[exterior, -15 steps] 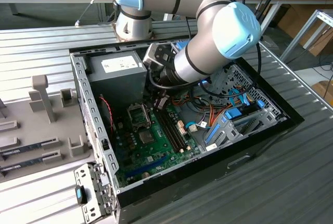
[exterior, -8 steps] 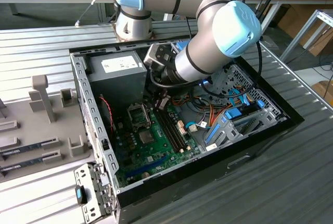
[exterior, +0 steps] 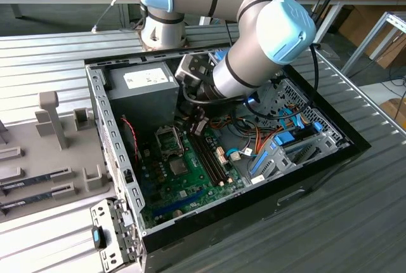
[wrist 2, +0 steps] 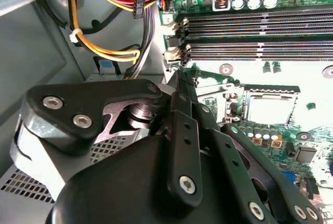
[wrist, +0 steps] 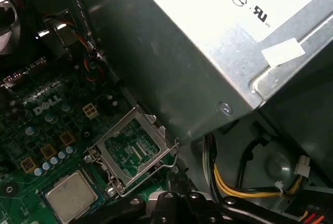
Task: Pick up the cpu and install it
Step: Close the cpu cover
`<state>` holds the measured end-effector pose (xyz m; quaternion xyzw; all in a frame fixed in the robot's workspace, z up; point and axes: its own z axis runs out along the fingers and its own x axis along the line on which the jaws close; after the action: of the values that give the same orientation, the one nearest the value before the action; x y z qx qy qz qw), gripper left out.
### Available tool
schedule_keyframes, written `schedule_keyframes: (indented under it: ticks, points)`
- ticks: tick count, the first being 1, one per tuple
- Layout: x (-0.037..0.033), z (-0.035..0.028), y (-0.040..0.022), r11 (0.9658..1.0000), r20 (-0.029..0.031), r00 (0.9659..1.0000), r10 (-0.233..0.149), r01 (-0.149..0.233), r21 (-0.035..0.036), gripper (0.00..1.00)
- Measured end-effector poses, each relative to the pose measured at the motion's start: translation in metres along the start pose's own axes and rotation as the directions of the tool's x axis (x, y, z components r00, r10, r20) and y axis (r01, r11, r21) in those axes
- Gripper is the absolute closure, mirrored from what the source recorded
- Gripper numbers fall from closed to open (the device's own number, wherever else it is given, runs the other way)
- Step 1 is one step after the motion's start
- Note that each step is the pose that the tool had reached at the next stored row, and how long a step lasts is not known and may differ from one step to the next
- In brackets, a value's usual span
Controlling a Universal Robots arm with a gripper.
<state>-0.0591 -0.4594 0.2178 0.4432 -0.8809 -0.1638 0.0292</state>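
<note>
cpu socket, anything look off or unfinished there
Yes: the cpu lies flat in its socket, but the retention frame is raised at an angle beside the power supply and its wire lever is unlatched, so the chip isn't clamped.

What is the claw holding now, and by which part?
Not the cpu: it lies on the board, apart from the claw. Nor does the claw grip the wire lever beside it: the claw is shut on nothing.
</note>
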Motion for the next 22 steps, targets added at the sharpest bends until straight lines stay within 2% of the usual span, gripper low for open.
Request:
schedule_keyframes:
  ticks: [5, 9, 10, 11, 13, 14, 15, 16, 22]
  points:
    - [-0.007, 0.0032, 0.0042, 1.0, -0.0047, 1.0, 0.006, -0.006, 0.0051, 0.89]
    - [-0.007, 0.005, 0.0037, 0.999, 0.0031, 0.999, 0.044, -0.044, 0.0122, 0.89]
    - [-0.0067, 0.0058, 0.0045, 0.9987, 0.0006, 0.9988, 0.048, -0.048, 0.0156, 0.89]
    - [-0.0065, 0.0064, 0.005, 0.9986, -0.005, 0.9988, 0.05, -0.049, 0.0205, 0.89]
    - [-0.0062, 0.0071, 0.0056, 0.9979, -0.0237, 0.9982, 0.055, -0.054, 0.0369, 0.89]
    - [-0.0066, 0.0074, 0.006, 0.9967, -0.046, 0.9971, 0.061, -0.059, 0.0567, 0.89]
    - [-0.0085, 0.0081, 0.0075, 0.9957, -0.0604, 0.996, 0.066, -0.062, 0.0694, 0.89]
    - [-0.0092, 0.0084, 0.008, 0.9953, -0.0643, 0.9956, 0.068, -0.063, 0.0731, 0.89]
    - [-0.0087, 0.01, 0.0085, 0.9941, -0.0603, 0.9948, 0.083, -0.078, 0.0753, 0.89]
